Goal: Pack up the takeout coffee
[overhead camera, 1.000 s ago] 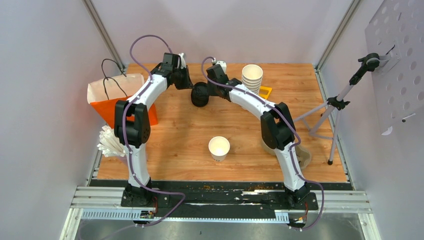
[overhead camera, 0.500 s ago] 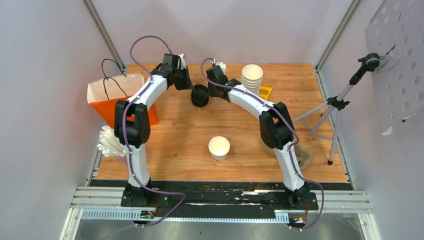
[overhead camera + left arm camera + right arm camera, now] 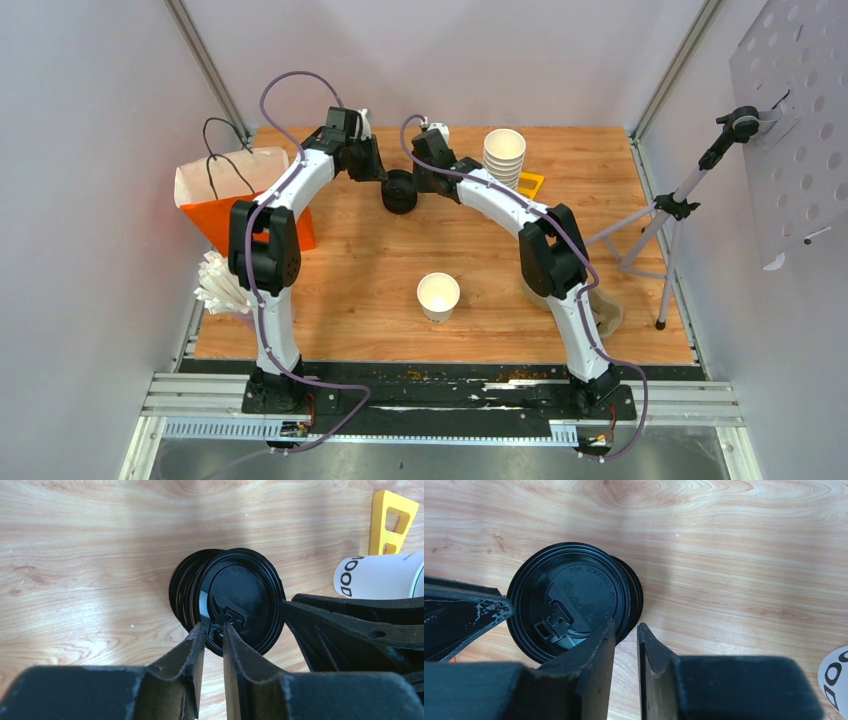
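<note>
A stack of black plastic lids (image 3: 400,192) sits at the back middle of the table, its top lid (image 3: 240,595) tilted off the pile. My left gripper (image 3: 214,625) comes at it from the left. It is open by a narrow gap, and the top lid's rim sits right at its tips. From the right, my right gripper (image 3: 626,625) is also open by a narrow gap, with one finger (image 3: 601,645) over the lid's (image 3: 574,595) edge and bare wood showing between the jaws. A single lidless white cup (image 3: 438,296) stands mid-table. The takeout coffee is out of view.
An orange paper bag (image 3: 225,200) stands open at the left edge, with a white bundle (image 3: 215,285) in front of it. A tall stack of nested white cups (image 3: 503,155) and a yellow piece (image 3: 530,183) are right of the grippers. A tripod (image 3: 670,215) stands at the right edge.
Both wrists have stayed nearly in place. The lid stack beneath them is still in the same spot.
</note>
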